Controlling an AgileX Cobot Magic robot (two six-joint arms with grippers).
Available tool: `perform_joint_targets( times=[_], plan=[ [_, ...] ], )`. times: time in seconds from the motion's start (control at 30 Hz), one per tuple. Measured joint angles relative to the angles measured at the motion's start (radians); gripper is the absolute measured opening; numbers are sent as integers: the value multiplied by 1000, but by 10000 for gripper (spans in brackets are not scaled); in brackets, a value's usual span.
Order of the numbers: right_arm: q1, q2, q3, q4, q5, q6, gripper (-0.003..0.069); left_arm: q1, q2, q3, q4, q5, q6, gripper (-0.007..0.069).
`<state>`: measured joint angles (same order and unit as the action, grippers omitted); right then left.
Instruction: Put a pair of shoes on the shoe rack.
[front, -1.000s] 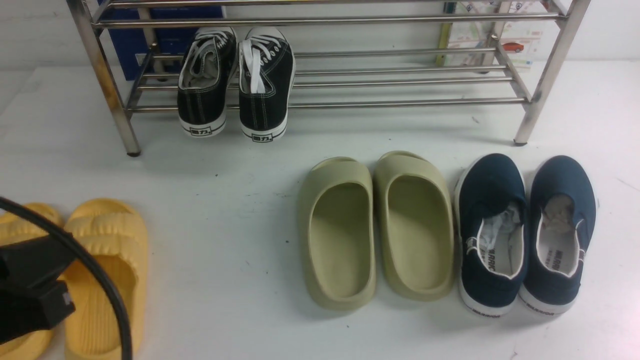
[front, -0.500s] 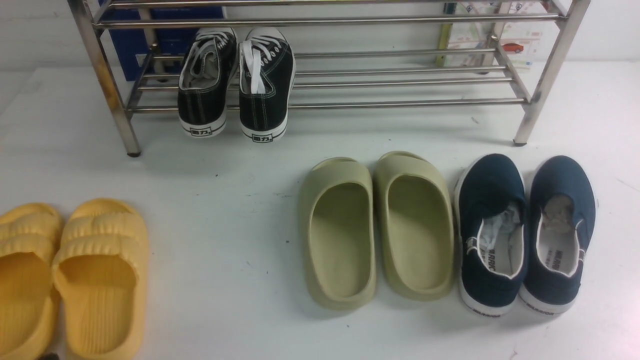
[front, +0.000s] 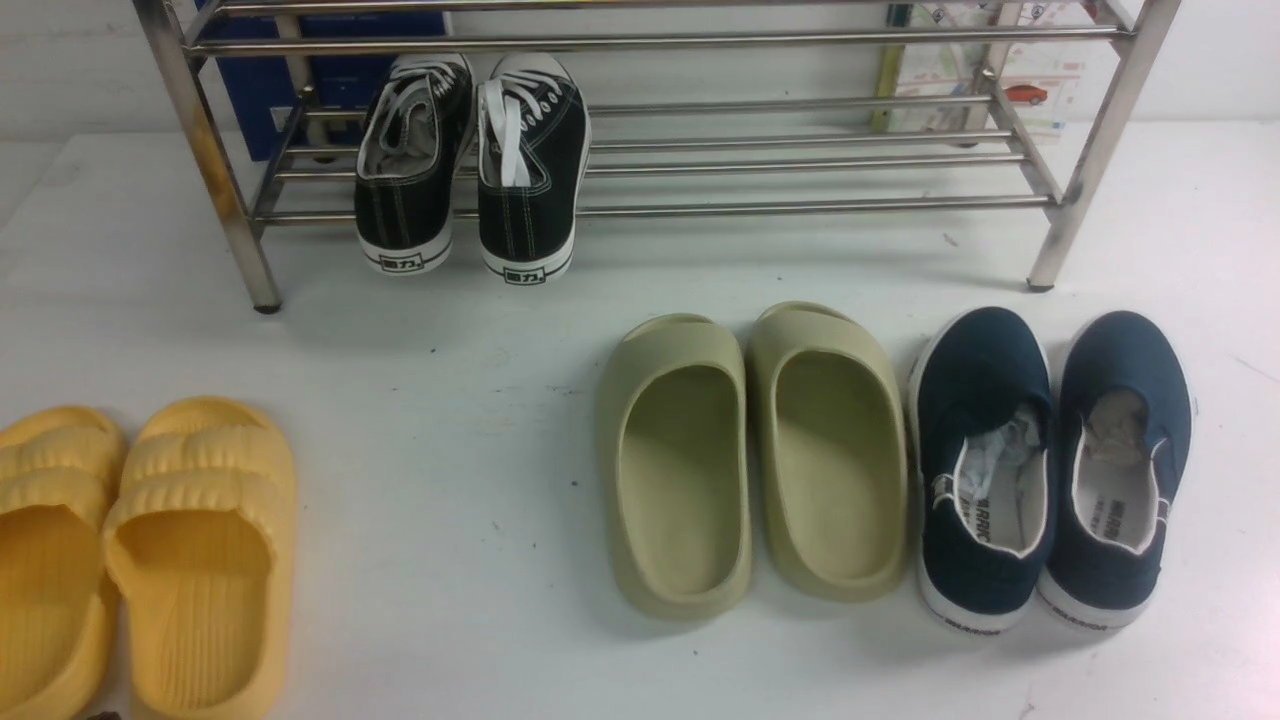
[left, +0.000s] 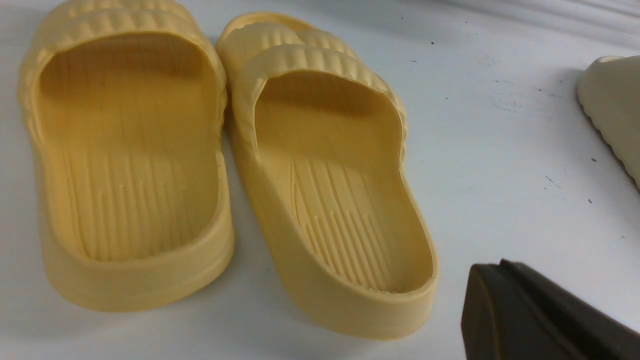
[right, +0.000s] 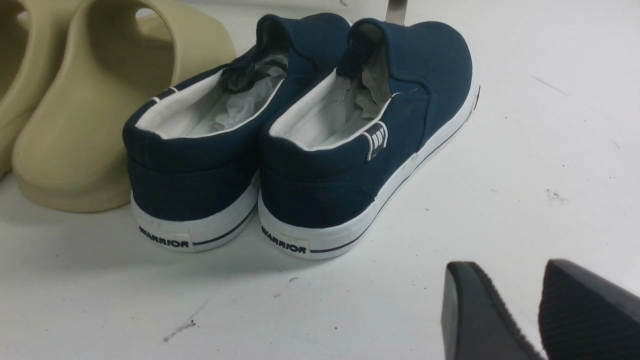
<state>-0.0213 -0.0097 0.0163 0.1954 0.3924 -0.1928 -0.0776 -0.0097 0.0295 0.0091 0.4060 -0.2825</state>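
**Shoes are on the rack and the left arm has gone away**

A moment ago a black arm part with a cable sat over the yellow slippers (front: 150, 550). Now it is gone from the front view, and the slippers show whole. Nothing else has moved. I think this means the job is done and the arm is going home.

The pair of shoes (front: 470, 165) sits on the low bars of the shoe rack (front: 800, 205), near its left leg. The toes point in and the heels hang a little over the front bar.

The left gripper (left: 540, 315) is shut and holds nothing. The right gripper (right: 535, 315) has a small gap between its two dark tips and holds nothing.

The black shoes are soft cloth with white laces and white rubber soles. The rack is shiny round metal bars. In front of the rack, the green-beige slippers (front: 750, 450) look smooth and squishy. The yellow ones have bumpy ribs. The navy shoes (front: 1050, 460) are cloth with paper stuffed inside.
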Motion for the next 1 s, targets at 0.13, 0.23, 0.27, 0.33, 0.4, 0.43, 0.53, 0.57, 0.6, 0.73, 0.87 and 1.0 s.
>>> perform_joint_targets(
  times=[0.13, 0.23, 0.27, 0.33, 0.4, 0.43, 0.53, 0.57, 0.6, 0.73, 0.87, 1.0],
  plan=[
    [0, 0, 0, 0, 0, 0, 239, 0, 0, 0, 0, 0, 0, -13],
    [0, 0, 0, 0, 0, 0, 239, 0, 0, 0, 0, 0, 0, -13],
    [0, 0, 0, 0, 0, 0, 239, 0, 0, 0, 0, 0, 0, -13],
    [0, 0, 0, 0, 0, 0, 239, 0, 0, 0, -1, 0, 0, -13],
    [0, 0, 0, 0, 0, 0, 239, 0, 0, 0, -1, 0, 0, -13],
    [0, 0, 0, 0, 0, 0, 239, 0, 0, 0, -1, 0, 0, -13],
    [0, 0, 0, 0, 0, 0, 239, 0, 0, 0, -1, 0, 0, -13],
    [0, 0, 0, 0, 0, 0, 239, 0, 0, 0, -1, 0, 0, -13],
    [0, 0, 0, 0, 0, 0, 239, 0, 0, 0, -1, 0, 0, -13],
    [0, 0, 0, 0, 0, 0, 239, 0, 0, 0, -1, 0, 0, -9],
    [0, 0, 0, 0, 0, 0, 239, 0, 0, 0, -1, 0, 0, -5],
    [0, 0, 0, 0, 0, 0, 239, 0, 0, 0, -1, 0, 0, -3]
  ],
)
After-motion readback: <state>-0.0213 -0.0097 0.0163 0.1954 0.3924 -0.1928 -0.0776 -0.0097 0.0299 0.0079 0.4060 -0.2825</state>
